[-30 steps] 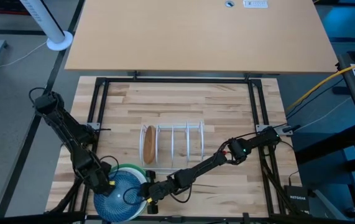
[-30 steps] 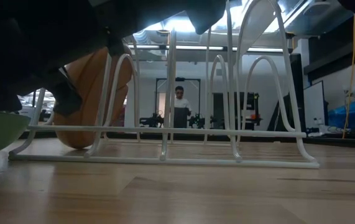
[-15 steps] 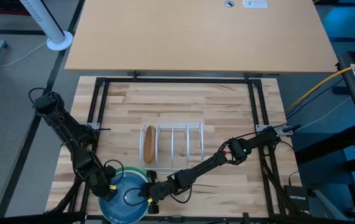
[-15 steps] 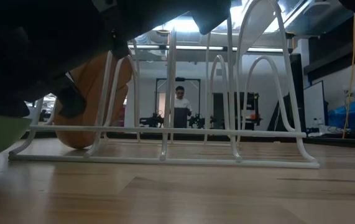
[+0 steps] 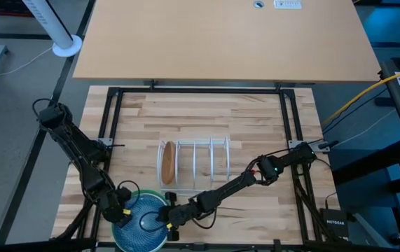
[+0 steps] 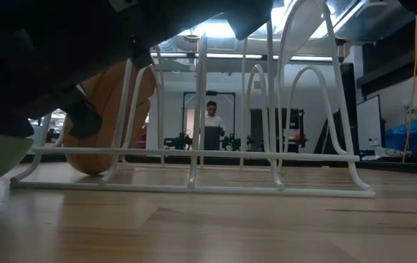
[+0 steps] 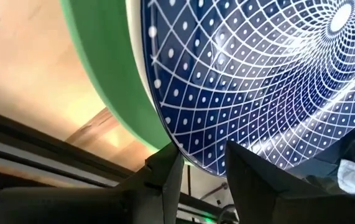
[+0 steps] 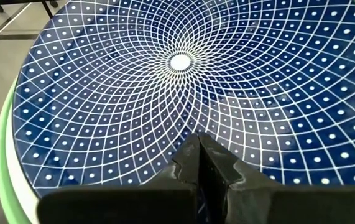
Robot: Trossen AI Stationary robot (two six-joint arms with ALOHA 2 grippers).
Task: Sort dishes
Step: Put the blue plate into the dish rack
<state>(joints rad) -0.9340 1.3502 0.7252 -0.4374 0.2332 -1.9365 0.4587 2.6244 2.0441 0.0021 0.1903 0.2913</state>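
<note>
At the table's near-left edge, one dark blue patterned round plate (image 5: pixel 142 220) tops one green plate (image 7: pixel 102 81); left gripper (image 7: pixel 199 167) straddles its rim, right gripper (image 8: pixel 203 163) fingers closed above; one tan-brown plate (image 5: pixel 166 163) upright in white wire rack (image 5: pixel 200 162)

The plate stack (image 5: pixel 141 225) is cut off at 6 o'clock; the white plate is hidden but for its rim.

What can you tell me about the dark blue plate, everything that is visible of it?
The dark blue plate is round, glossy like glazed ceramic, with a white net pattern of lines and dots spiralling from a white centre. It lies face up on top of the green plate, near the table's front edge. The left gripper has its fingers astride its rim; the right gripper, fingers shut, presses on its face.
</note>
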